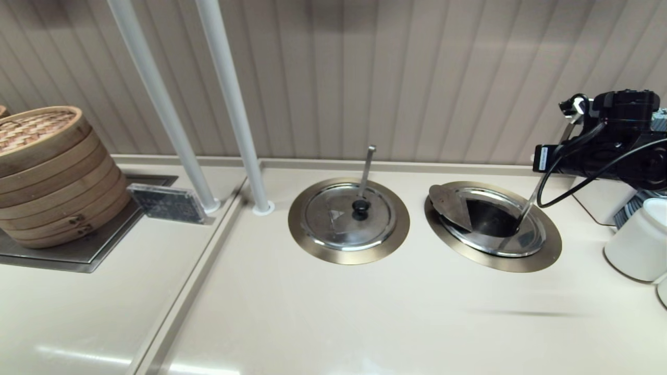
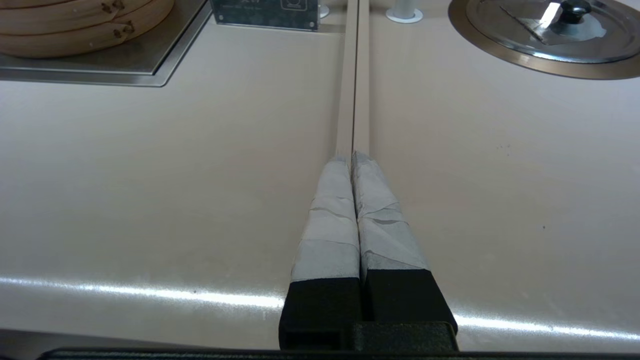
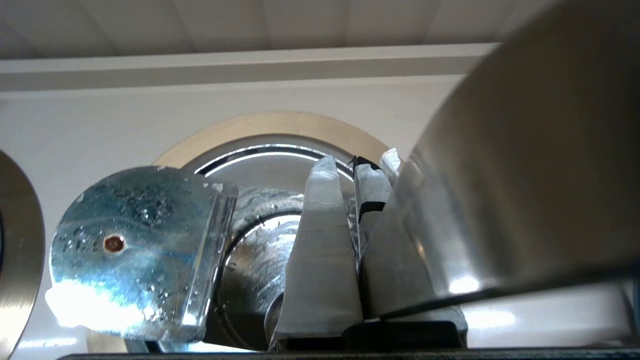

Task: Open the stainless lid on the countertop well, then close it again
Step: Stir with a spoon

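Note:
The stainless lid [image 1: 513, 237] on the right countertop well [image 1: 542, 255] is folded open. Its hinged flap [image 1: 449, 204] is tipped up at the well's left side, leaving a dark opening. The right wrist view shows the flap's wet underside [image 3: 140, 245] with a rivet; the knob is hidden. The broad slanted ladle handle [image 1: 530, 200] rises from the opening. My right arm [image 1: 615, 140] hovers at the well's right side. The right gripper [image 3: 347, 167] is shut on nothing, beside the ladle handle [image 3: 525, 175] and apart from the flap. My left gripper [image 2: 352, 159] is shut, low over the counter seam.
A second brass-ringed well with a closed lid [image 1: 348, 216] and a thin vertical ladle handle lies to the left. Two white poles [image 1: 229, 99] rise to the left of it. A bamboo steamer stack [image 1: 47, 172] stands at far left, and white containers [image 1: 638, 239] at far right.

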